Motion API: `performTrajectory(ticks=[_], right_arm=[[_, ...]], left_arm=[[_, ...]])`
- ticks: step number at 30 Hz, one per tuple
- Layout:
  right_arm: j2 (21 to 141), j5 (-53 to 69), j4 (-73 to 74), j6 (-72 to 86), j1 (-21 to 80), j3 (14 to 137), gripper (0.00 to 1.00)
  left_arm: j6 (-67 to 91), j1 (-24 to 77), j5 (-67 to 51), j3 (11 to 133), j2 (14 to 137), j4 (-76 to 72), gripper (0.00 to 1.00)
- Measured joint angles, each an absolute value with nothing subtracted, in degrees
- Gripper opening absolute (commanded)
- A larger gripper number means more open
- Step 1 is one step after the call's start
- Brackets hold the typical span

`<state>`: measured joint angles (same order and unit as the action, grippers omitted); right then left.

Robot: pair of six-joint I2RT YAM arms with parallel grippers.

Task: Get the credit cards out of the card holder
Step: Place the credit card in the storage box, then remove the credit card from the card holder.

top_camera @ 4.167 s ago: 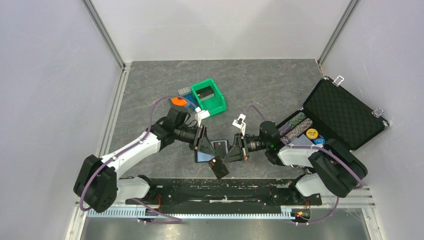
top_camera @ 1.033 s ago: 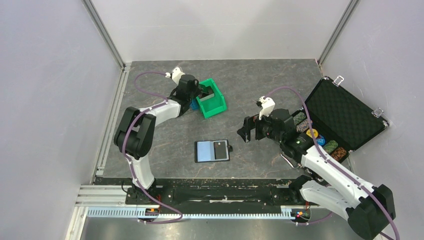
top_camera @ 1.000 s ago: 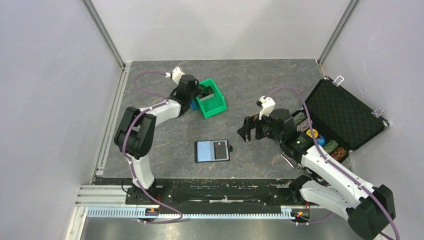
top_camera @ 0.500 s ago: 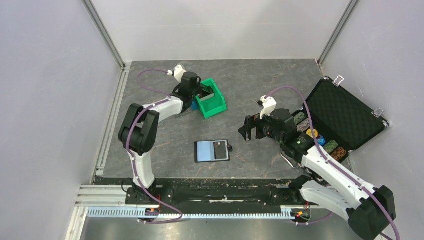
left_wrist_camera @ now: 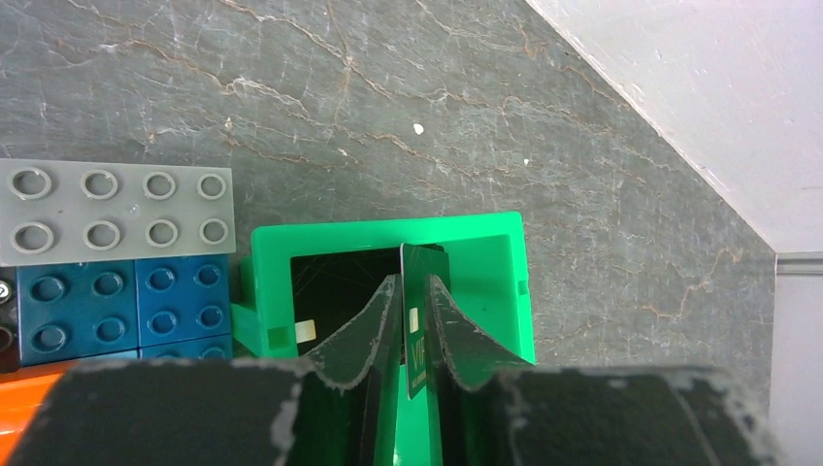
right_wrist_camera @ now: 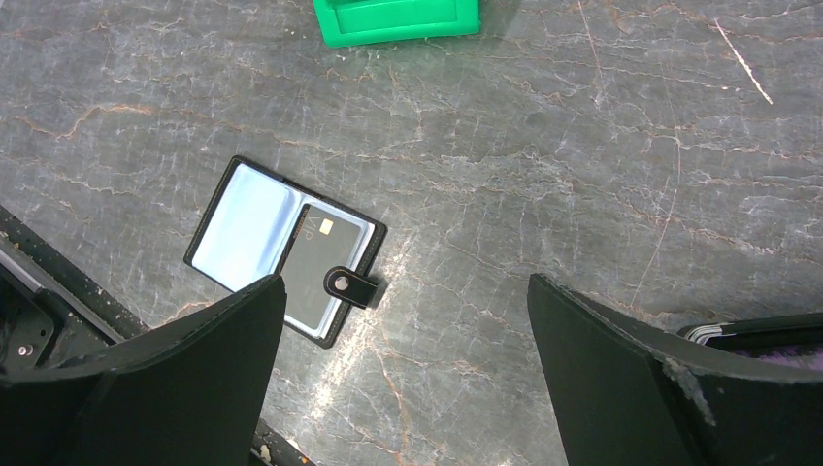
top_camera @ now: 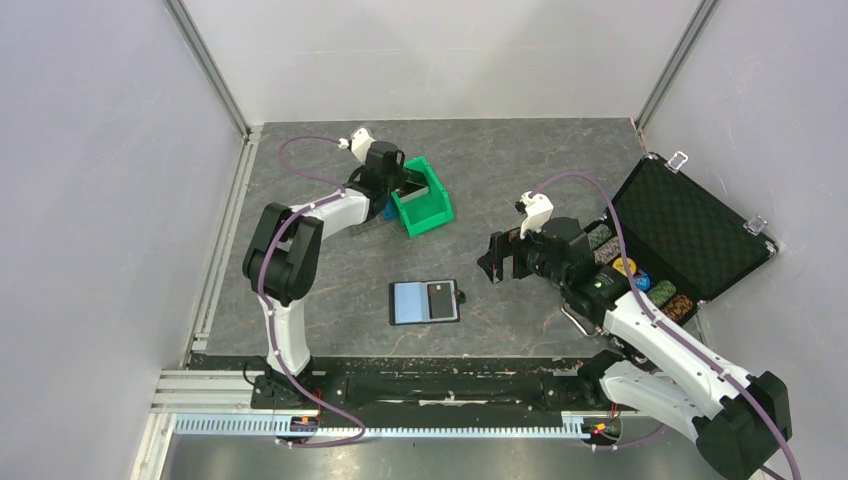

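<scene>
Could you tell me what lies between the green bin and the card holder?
Only bare tabletop separates bin and card holder, in the right wrist view.

Dark grey, marble-veined counter (top_camera: 520, 170), lit evenly. Plain pale walls (top_camera: 440, 50) close it on three sides, with aluminium posts (top_camera: 205, 62) slanting up at the two back corners. A ribbed metal rail (top_camera: 450, 427) runs along the near edge.
</scene>
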<state>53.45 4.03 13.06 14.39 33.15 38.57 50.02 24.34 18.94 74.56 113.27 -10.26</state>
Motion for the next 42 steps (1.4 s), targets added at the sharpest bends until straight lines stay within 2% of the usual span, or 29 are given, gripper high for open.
performTrajectory(ticks=[8, 17, 31, 42], right_arm=[[53.5, 4.0, 13.1, 14.3, 33.1, 38.6, 0.98], [53.5, 4.1, 13.1, 14.3, 33.1, 38.6, 0.98], [53.5, 4.3, 13.1, 14.3, 33.1, 39.2, 0.98], [53.5, 5.3, 13.1, 15.4, 33.1, 39.2, 0.98]], left_arm=[[49.5, 24.3, 18.9, 75.9, 113.9, -8.9, 0.25], [47.8, 24.3, 19.5, 77.5, 114.0, -6.6, 0.34], [42.6, 24.3, 20.9, 80.7, 113.6, 1.7, 0.39], [37.3, 24.6, 10.2, 83.3, 110.0, 12.0, 0.41]])
